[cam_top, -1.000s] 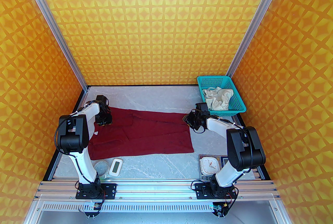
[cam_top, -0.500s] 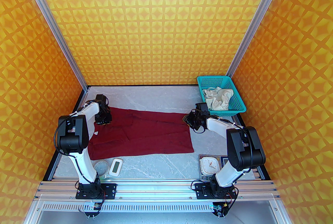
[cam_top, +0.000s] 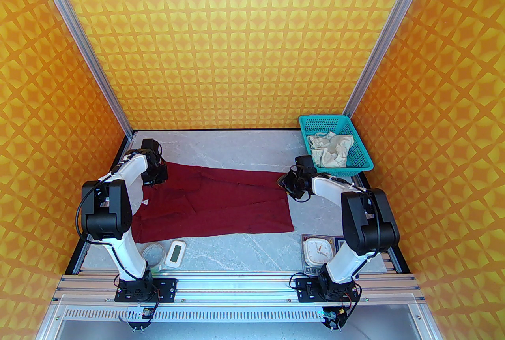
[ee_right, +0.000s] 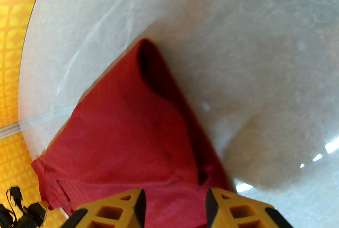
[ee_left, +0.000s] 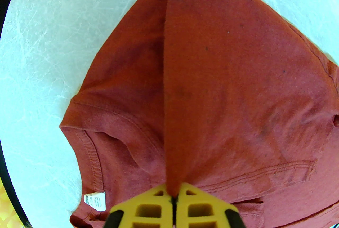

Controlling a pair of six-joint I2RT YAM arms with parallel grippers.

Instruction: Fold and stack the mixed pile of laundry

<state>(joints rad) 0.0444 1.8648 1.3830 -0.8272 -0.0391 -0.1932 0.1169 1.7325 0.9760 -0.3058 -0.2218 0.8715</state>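
Note:
The dark red shirt lies spread across the grey table, part of it doubled over. At the shirt's left end near the collar, my left gripper is shut on a pinched ridge of fabric. The left wrist view shows the yellow fingers pressed together on that ridge of the shirt. My right gripper is at the shirt's far right corner. In the right wrist view its jaws stand open, with the red cloth lying between and below them. The cream-white shorts sit crumpled in the basket.
The teal mesh basket stands at the back right corner. A white clock on a mat lies front right. A white digital device and a round clear item lie front left. Bare table stretches behind the shirt.
My left gripper closed on the shirt fabric, and its arm shifted a little back and to the left. The right gripper's jaws opened wider at the shirt's corner.

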